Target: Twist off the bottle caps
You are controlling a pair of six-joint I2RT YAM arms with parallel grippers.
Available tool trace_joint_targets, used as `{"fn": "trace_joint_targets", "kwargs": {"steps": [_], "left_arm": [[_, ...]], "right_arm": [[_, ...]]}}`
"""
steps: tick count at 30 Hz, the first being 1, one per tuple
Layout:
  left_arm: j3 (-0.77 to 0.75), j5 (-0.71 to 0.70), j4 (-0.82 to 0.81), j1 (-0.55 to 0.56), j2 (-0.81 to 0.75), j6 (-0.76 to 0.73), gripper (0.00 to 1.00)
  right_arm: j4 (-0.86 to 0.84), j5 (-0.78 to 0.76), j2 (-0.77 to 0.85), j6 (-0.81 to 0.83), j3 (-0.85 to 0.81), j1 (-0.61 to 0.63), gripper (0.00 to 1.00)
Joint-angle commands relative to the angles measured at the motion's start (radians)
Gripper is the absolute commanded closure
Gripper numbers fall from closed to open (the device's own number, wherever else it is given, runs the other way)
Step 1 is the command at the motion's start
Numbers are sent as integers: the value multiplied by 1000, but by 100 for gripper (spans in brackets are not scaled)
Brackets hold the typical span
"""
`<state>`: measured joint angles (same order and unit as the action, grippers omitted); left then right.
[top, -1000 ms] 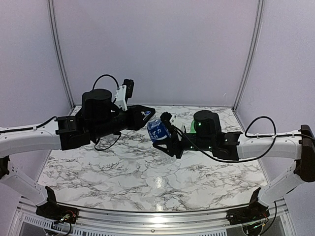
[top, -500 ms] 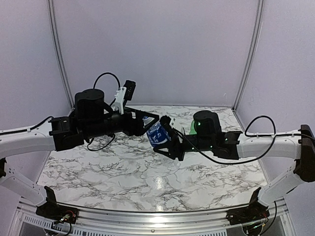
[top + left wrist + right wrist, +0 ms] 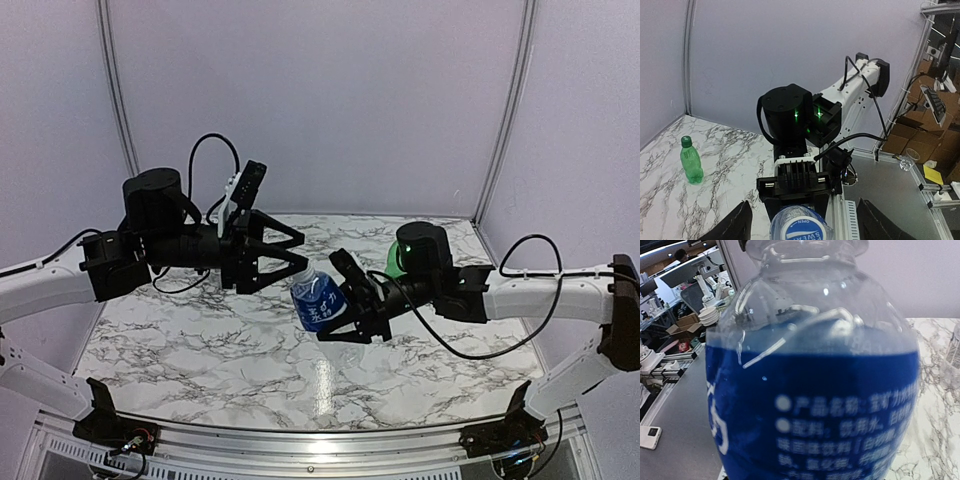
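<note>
Bottle with blue label [image 3: 318, 300] hangs tilted above bench [image 3: 200, 350], clamped in right pincer [image 3: 336, 302]; left pincer [image 3: 303, 250] gapes wide, empty, just beside its neck.

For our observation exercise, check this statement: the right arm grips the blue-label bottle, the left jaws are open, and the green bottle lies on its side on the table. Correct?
One error: the green bottle stands upright on the table, as the left wrist view shows. The right gripper does grip the blue-label bottle, and the left gripper has open jaws.
</note>
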<state>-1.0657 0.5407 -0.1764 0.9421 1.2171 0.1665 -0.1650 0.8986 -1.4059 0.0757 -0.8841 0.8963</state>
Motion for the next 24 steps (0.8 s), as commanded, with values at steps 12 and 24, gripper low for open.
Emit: {"fn": "trace_joint_targets", "kwargs": {"steps": [12, 24], "left_arm": [[-20, 216, -107, -6, 66, -24, 44], [14, 175, -120, -6, 66, -16, 61]], "right_arm": [[-89, 164, -35, -59, -37, -7, 64], [-106, 147, -47, -69, -33, -14, 65]]}}
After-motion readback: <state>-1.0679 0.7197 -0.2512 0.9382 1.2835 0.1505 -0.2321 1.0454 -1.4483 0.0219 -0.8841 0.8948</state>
